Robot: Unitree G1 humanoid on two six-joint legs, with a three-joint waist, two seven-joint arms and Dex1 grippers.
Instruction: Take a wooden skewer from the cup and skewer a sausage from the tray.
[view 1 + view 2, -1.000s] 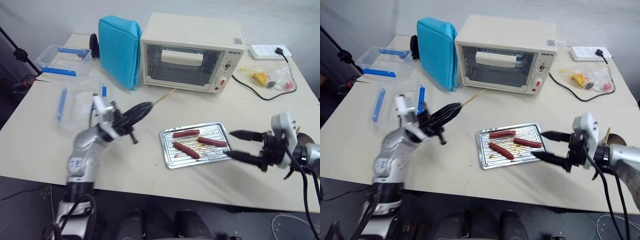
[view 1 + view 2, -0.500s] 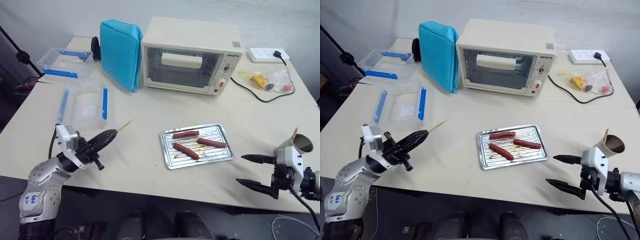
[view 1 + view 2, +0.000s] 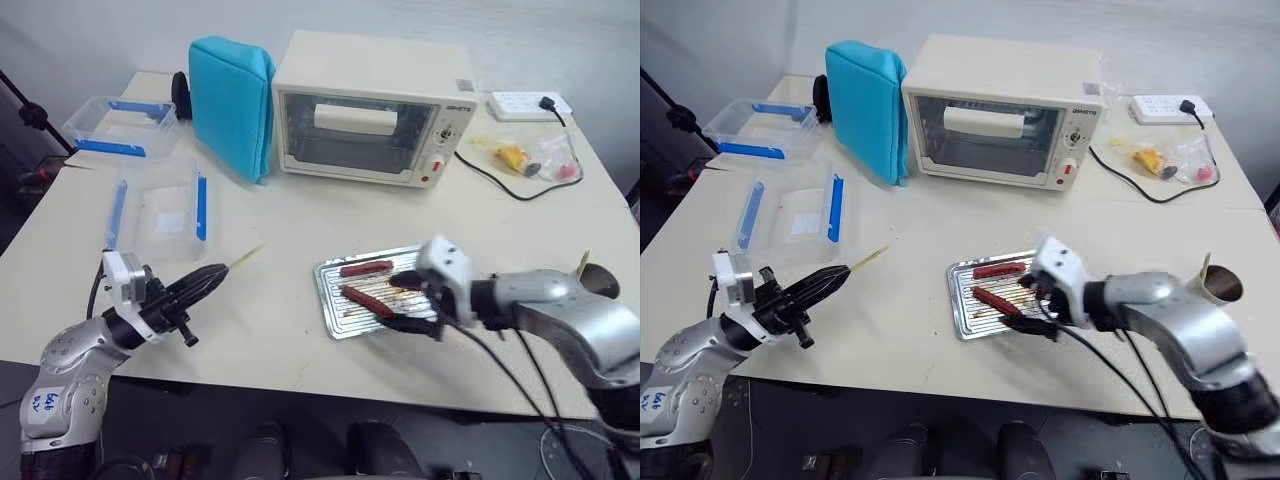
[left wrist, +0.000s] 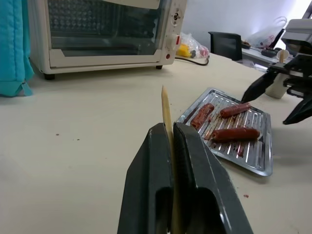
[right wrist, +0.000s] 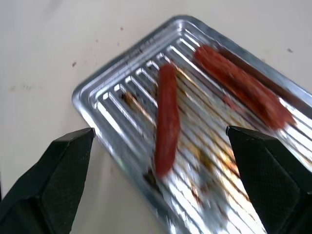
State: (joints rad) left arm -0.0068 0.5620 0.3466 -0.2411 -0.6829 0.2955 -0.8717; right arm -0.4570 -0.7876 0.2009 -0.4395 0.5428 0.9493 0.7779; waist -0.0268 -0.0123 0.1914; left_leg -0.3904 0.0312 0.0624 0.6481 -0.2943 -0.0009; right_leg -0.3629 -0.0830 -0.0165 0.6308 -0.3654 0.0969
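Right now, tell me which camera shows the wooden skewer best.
The left wrist view: the skewer stands close up, clamped in the shut left gripper, its tip pointing toward the oven. The head views show a thin pale stick poking past the gripper.

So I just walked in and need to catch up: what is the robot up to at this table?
The left gripper is shut on a wooden skewer, held off to the side with its tip toward the oven. The right gripper hangs wide open over the tray, above one sausage of the three lying there. No sausage is skewered yet. The cup stands at the table's right edge.
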